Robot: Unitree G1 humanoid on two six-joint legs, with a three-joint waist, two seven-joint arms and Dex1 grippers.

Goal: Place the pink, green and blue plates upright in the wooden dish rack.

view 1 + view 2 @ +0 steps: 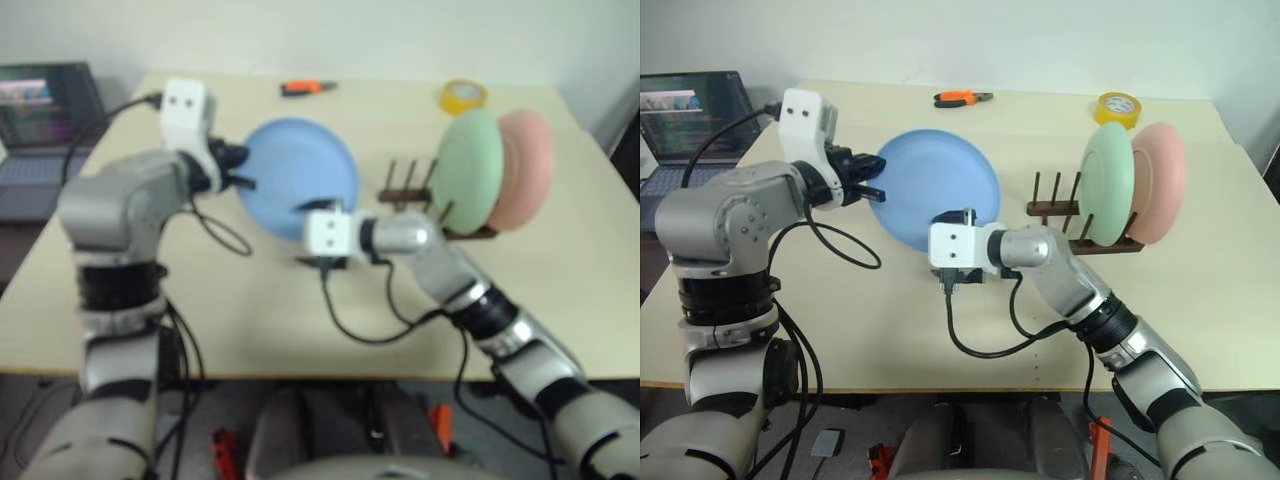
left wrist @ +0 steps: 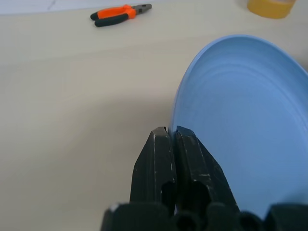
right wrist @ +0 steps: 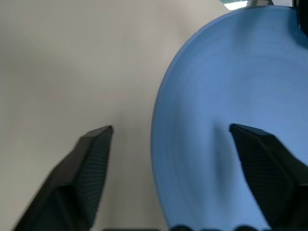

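Three plates are in sight, one of each colour, and one rack, two grippers, one pair of pliers, one tape roll and one laptop. At the far left edge of the head view sits the laptop (image 1: 690,125). Just right of it the left gripper (image 1: 872,180) reaches in from the upper left on a bent arm, pointing right, its black fingers (image 2: 187,159) clenched on the left rim of the blue plate (image 1: 935,185), which stands tilted at centre frame. Orange-handled pliers (image 1: 962,98) lie above it. The right gripper (image 1: 965,215) comes from the lower right, forearm angled up-left, jaws spread astride the plate's lower edge. Right of centre stands the wooden dish rack (image 1: 1065,210), holding the green plate (image 1: 1108,180) and the pink plate (image 1: 1160,180) upright. The yellow tape roll (image 1: 1118,107) lies above them.
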